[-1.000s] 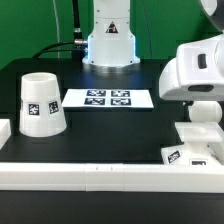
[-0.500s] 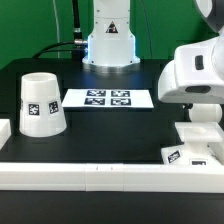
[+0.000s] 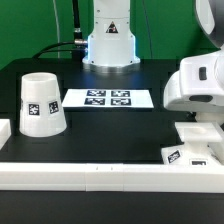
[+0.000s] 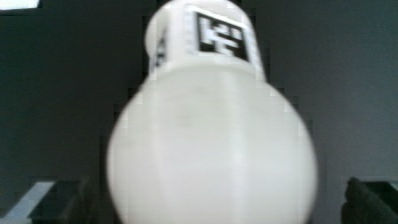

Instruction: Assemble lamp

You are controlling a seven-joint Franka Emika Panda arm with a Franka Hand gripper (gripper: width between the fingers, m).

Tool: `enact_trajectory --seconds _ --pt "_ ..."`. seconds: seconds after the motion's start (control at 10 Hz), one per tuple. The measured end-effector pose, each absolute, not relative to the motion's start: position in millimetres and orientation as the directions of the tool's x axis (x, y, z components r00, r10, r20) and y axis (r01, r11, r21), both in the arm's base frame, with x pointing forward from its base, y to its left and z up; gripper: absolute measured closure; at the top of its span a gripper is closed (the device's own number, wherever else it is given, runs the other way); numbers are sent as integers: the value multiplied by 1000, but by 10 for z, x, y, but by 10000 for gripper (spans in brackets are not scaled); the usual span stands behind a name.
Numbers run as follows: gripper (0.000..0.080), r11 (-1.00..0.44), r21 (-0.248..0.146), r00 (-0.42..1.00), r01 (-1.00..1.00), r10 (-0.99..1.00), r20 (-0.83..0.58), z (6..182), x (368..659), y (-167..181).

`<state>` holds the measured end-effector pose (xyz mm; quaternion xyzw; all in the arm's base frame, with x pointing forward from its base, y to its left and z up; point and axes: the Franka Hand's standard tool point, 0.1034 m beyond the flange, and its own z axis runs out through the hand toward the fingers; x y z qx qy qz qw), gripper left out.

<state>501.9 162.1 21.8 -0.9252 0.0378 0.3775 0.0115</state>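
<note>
In the wrist view the white bulb [image 4: 214,130] fills the frame, its tagged stem [image 4: 217,40] pointing away from the camera. My gripper [image 4: 214,205] is open. Its dark fingers [image 4: 57,203] stand on either side of the bulb's round head with a gap on each side. In the exterior view the arm's white wrist [image 3: 200,85] hangs low at the right over the flat tagged base [image 3: 185,155]. The fingers and bulb are hidden there. The tapered shade [image 3: 40,103] stands mouth-down at the left.
The marker board [image 3: 108,98] lies flat in the middle of the black table. A long white border rail [image 3: 100,176] runs along the front edge, and another white piece [image 3: 4,130] sits at the far left. The arm's pedestal [image 3: 108,45] stands at the back.
The arm's wrist has sunk lower and shifted slightly toward the exterior view's right. The shade, base and marker board have not moved.
</note>
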Motion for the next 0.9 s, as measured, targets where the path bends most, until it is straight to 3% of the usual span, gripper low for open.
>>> enact_trajectory --seconds 0.2,0.6,0.9 --pt "100 -998 -21 724 -67 -34 -689 268 5085 1544" --pt "100 -997 -21 723 -68 -35 -690 252 5075 1542" --pt "100 -998 -11 698 -69 -40 -715 166 4906 1506"
